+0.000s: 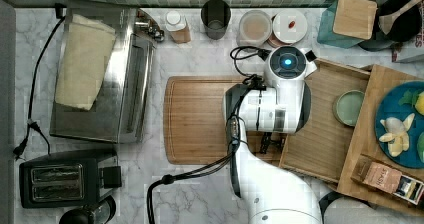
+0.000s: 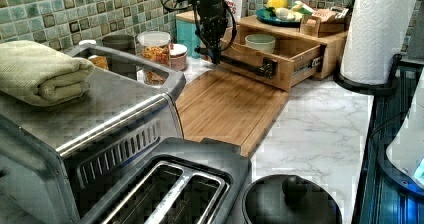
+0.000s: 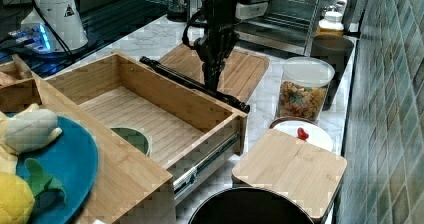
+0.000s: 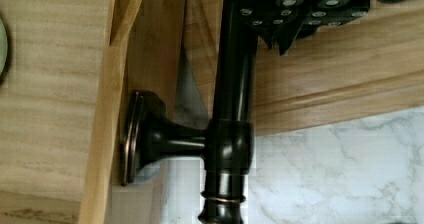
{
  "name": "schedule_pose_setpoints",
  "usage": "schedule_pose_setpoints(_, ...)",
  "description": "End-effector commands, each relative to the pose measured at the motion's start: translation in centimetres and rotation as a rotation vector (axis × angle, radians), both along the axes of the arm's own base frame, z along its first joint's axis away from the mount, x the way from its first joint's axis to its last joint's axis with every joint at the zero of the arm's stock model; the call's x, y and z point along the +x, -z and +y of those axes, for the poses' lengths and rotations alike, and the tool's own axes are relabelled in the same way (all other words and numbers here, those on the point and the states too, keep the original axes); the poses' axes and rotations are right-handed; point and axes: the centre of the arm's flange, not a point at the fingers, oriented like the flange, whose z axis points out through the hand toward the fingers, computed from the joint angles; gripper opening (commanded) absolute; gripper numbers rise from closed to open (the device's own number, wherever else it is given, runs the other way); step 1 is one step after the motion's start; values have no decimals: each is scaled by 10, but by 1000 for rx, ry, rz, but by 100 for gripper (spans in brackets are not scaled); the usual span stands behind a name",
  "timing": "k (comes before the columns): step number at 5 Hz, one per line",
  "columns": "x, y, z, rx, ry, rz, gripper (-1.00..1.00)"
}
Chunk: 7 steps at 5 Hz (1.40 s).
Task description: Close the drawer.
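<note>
A: Where is the end effector (image 3: 212, 81)?
B: At the dark bar handle (image 3: 195, 84) on the drawer (image 3: 145, 109) front. The wrist view has its black fingers (image 4: 280, 31) over the bar, nearly shut, but I cannot tell whether they grip it.

A: And the drawer?
B: Pulled well out from under the shelf (image 3: 125, 169), its front over the edge of the cutting board (image 1: 200, 119). Light grained wood, raised rims, metal slides on the side in the right view. A pale green bowl (image 1: 348, 107) sits at its back.

A: The handle's make?
B: Round, bronze-dark metal, with a flared post (image 4: 150, 139) and a ringed finial in the wrist view.

A: Around it?
B: A white marble table (image 1: 200, 194), a steel oven (image 1: 107, 74) with a folded green towel (image 1: 82, 61), a black toaster (image 1: 65, 176). The left view has a paper towel roll (image 2: 377, 31). The shelf bears a blue plate (image 1: 400, 124) of toy fruit.
</note>
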Motion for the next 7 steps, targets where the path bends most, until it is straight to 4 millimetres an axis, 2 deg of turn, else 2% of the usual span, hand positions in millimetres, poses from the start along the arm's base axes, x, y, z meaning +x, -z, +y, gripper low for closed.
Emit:
schedule_pose_setpoints(1, -73, 11, -151, 47, 127, 88, -100)
schedule_pose_setpoints(3, -108, 14, -232, 16, 184, 84, -100)
schedule_pose_setpoints(4, -127, 7, -271, -34, 209, 109, -100)
schedule_pose_setpoints(6, -155, -2, -331, -138, 281, 183, -100)
schedule_pose_setpoints(7, -160, -16, -334, -94, 248, 213, -100)
